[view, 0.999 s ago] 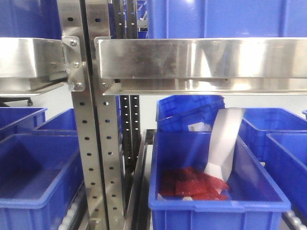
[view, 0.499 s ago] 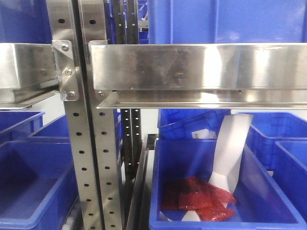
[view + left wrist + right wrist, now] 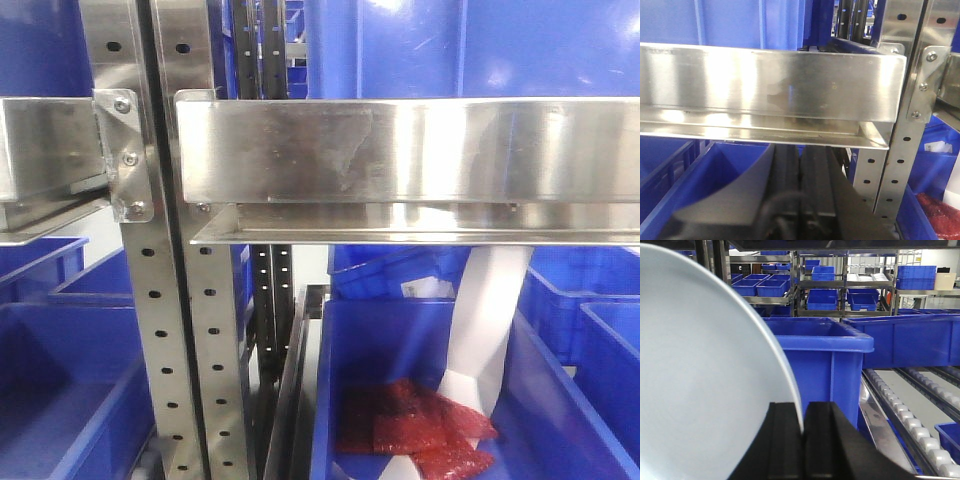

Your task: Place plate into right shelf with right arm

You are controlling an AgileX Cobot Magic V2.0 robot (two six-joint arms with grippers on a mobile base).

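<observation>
Through the front camera I see a shiny stainless steel rack with perforated uprights and flat rails. A large blue plastic upper bin (image 3: 470,45) sits on its top level. A lower blue bin (image 3: 380,340) stands underneath, and a left blue bin (image 3: 60,390) is beyond the upright. My right wrist camera shows white roller tracks (image 3: 920,435) beside a further blue bin (image 3: 825,355).

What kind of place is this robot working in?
Probably a warehouse or stockroom. Rows of shiny stainless steel racks with perforated uprights carry many large blue plastic bins, and lanes of white conveyor rollers run along the shelves.
</observation>
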